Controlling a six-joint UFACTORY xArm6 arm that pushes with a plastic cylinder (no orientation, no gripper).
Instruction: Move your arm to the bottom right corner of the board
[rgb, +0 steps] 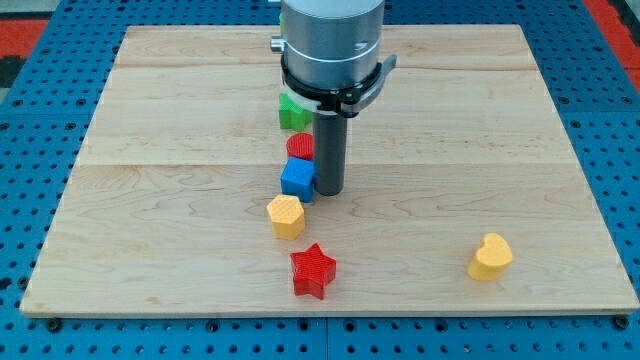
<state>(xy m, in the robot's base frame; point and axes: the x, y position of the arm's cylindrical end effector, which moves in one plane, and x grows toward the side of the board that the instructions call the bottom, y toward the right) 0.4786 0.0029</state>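
My tip (330, 190) rests on the wooden board (480, 150) near its middle, just right of the blue cube (297, 178) and touching or nearly touching it. A red round block (299, 147) sits above the blue cube, partly behind the rod. A green block (292, 111) lies above that, partly hidden by the arm's grey body. A yellow hexagon block (286, 216) lies below the blue cube. A red star (313, 270) lies near the bottom edge. A yellow heart (491, 257) lies toward the bottom right corner, far right of my tip.
The board lies on a blue pegboard surface (40, 120) that surrounds it on all sides. The arm's grey cylinder (330, 40) hangs over the board's top middle.
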